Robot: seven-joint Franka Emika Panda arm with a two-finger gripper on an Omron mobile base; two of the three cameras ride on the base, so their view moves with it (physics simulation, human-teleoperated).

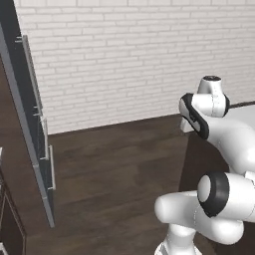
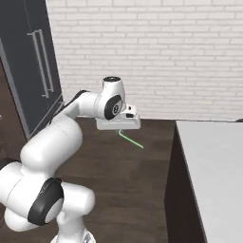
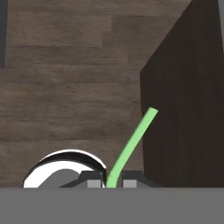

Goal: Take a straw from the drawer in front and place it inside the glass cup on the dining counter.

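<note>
A thin light-green straw [image 3: 131,144] rises from between my two dark fingertips and slants up to the right in the hand view. My gripper [image 3: 110,180] is shut on its lower end. From the right base view the straw [image 2: 131,140] hangs below the hand [image 2: 118,123] and points down to the right, above the dark wood floor. The white top of the dining counter [image 2: 213,166] lies to the right of the hand, with its dark brown side [image 3: 188,96] beside the straw's tip. The glass cup and the drawer are out of view.
A tall dark cabinet with long metal handles [image 2: 40,61] stands at the left, seen edge-on as a door [image 1: 30,124] in the left base view. A white brick wall [image 2: 152,52] closes the back. Dark wood floor [image 1: 114,169] spreads between cabinet and counter.
</note>
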